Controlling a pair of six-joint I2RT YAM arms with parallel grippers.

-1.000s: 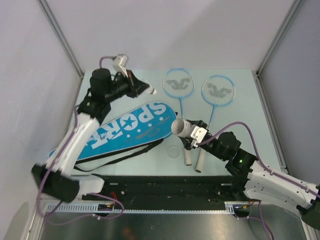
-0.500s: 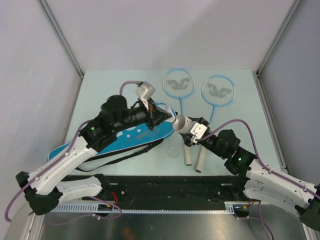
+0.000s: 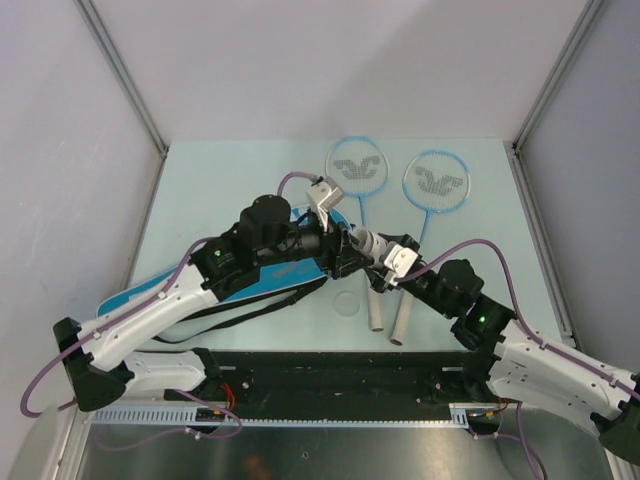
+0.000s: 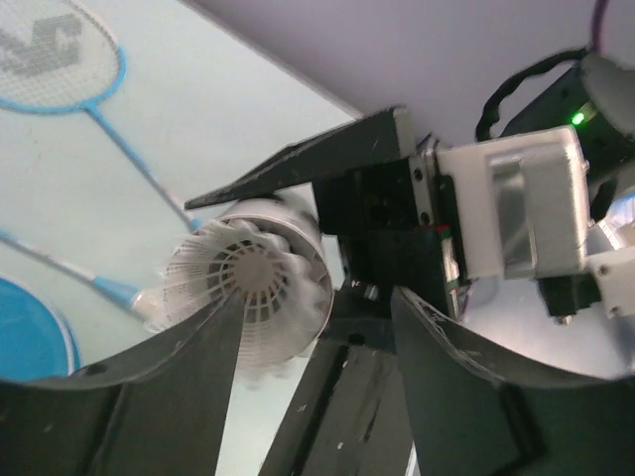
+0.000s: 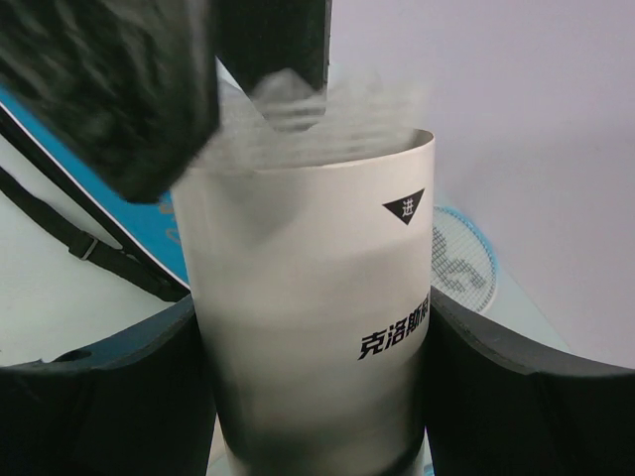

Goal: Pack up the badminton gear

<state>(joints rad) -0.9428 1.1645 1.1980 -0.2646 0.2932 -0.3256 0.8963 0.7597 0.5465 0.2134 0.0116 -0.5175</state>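
Observation:
My right gripper is shut on the long white tube and holds it tilted above the table, its mouth toward the left arm. My left gripper is at that mouth, jaws open. In the left wrist view a white shuttlecock sits inside the tube's rim, just beyond my spread fingers. In the right wrist view the tube fills the space between the pads, with the shuttlecock a blur at its top. Two blue rackets lie at the back. The blue bag lies under the left arm.
The racket handles reach toward the near edge, below the tube. A small clear round lid lies beside them. The bag's black strap trails along its near side. Frame posts stand at both back corners.
The left arm swung from over the back of the table forward to the tube mouth carrying a shuttlecock. Its jaws then opened, leaving the shuttlecock in the tube. The right arm barely moved.

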